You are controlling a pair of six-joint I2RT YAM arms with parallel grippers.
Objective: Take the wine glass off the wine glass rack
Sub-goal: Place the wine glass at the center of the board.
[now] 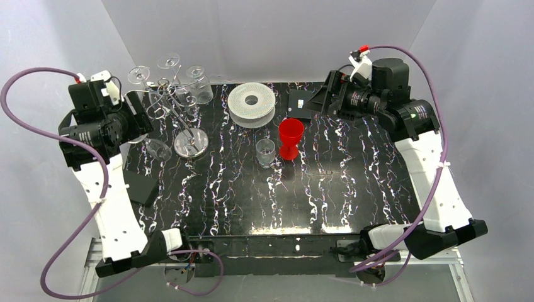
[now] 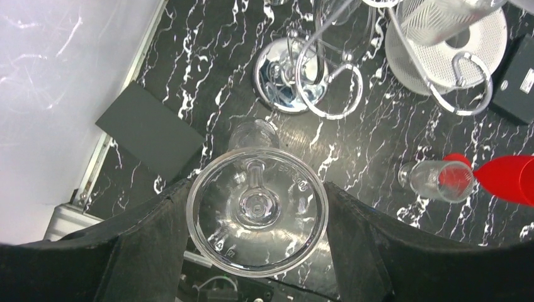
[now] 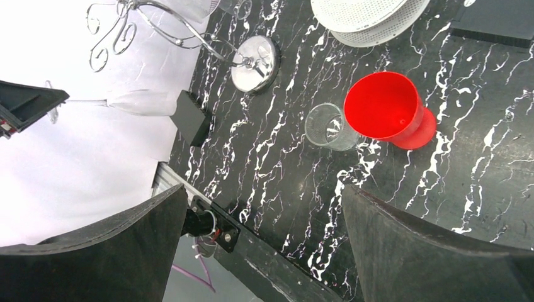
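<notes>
My left gripper (image 2: 257, 192) is shut on the round foot of a clear wine glass (image 2: 257, 211), with a finger pressing on each side of the foot. The glass's bowl (image 1: 157, 150) points down toward the table, just left of the wine glass rack's chrome base (image 1: 191, 143). In the right wrist view the held wine glass (image 3: 129, 100) shows apart from the rack's wire arms (image 3: 119, 25). Several other glasses (image 1: 169, 61) hang on the wine glass rack (image 2: 283, 69). My right gripper (image 3: 261, 245) is open and empty, high over the table's back right (image 1: 318, 100).
A white ribbed spool (image 1: 252, 104) lies behind a red goblet (image 1: 291, 137) and a small clear tumbler (image 1: 265, 151). A black box (image 1: 301, 104) sits at the back. A dark grey block (image 1: 142, 185) lies at the table's left edge.
</notes>
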